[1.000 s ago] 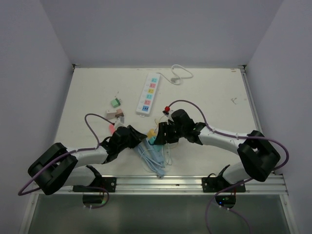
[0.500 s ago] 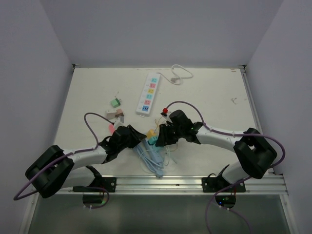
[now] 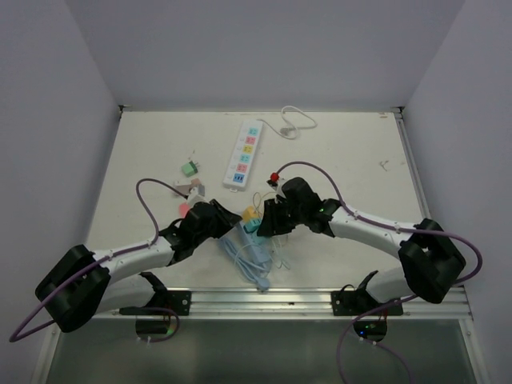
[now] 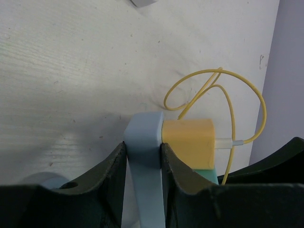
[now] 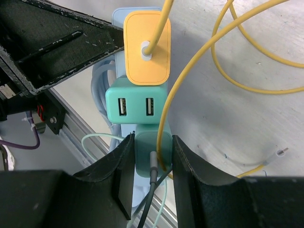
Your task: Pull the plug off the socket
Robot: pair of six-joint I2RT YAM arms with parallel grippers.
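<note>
Sits slightly farther up-table than a second ago. Clamps blue socket strip (image 4: 145,128) in left gripper (image 4: 144,151); pinches teal plug (image 5: 148,142), just beside teal adapter (image 5: 137,107) and yellow charger (image 5: 147,45), in right gripper (image 5: 153,152). Pull step in hand, plug apparently seated; calls next for straight draw, strip braced.

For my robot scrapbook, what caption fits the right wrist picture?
Right gripper pinching a teal plug that shares a blue power strip with a teal USB charger and a yellow charger.

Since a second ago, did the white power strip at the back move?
No. The white power strip lies just where it was, same gap to the table's back edge.
</note>
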